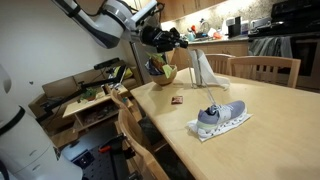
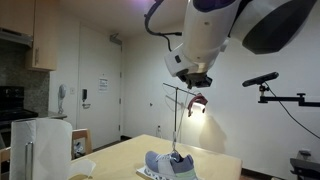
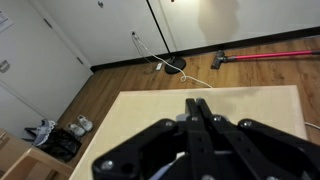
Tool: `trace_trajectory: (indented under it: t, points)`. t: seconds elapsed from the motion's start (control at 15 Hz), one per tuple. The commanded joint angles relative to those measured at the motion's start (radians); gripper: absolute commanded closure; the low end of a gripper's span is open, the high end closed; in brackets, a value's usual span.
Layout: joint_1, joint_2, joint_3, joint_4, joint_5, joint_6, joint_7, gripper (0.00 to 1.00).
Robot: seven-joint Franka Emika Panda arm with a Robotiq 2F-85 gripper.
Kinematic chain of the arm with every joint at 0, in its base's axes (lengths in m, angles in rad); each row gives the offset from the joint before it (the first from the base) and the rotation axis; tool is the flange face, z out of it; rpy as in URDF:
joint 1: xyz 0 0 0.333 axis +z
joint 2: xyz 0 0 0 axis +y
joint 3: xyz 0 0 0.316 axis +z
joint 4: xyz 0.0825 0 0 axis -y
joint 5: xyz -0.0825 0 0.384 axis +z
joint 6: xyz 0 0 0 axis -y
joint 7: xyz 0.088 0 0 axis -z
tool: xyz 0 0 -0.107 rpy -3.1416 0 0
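Note:
A blue-grey sneaker (image 1: 220, 115) (image 2: 168, 162) lies on a white sheet (image 1: 228, 128) on the wooden table (image 1: 275, 110). Thin white laces (image 2: 178, 125) (image 1: 203, 68) rise taut from the shoe to my gripper (image 1: 186, 43) (image 2: 190, 85), which hangs well above the table with its jaws pressed together on the lace end. In the wrist view the black fingers (image 3: 197, 103) meet with no gap over the pale tabletop (image 3: 150, 110). The lace itself cannot be made out there, and only a pale bluish patch of the shoe shows under the gripper body.
A tan bowl (image 1: 162, 72) stands at the table's far end, with a small red item (image 1: 176, 100) lying nearer. Wooden chairs (image 1: 266, 68) (image 1: 135, 125) line the table. A paper towel roll (image 2: 45, 145) stands close to one camera. A cluttered shelf (image 1: 95, 100) is beyond.

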Motion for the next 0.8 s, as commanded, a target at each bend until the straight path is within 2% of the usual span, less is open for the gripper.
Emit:
trace_trajectory:
  t: [0.0,0.07,0.13,0.73]
  points:
    - [0.018,-0.112,0.011,-0.084,-0.018,-0.023,0.074,0.99]
    - [0.019,-0.121,0.011,-0.093,-0.025,-0.026,0.094,0.99]
    - [0.015,-0.063,0.002,-0.044,-0.003,-0.004,0.048,0.96]
    - [0.022,-0.085,0.006,-0.070,-0.010,-0.001,0.077,0.99]
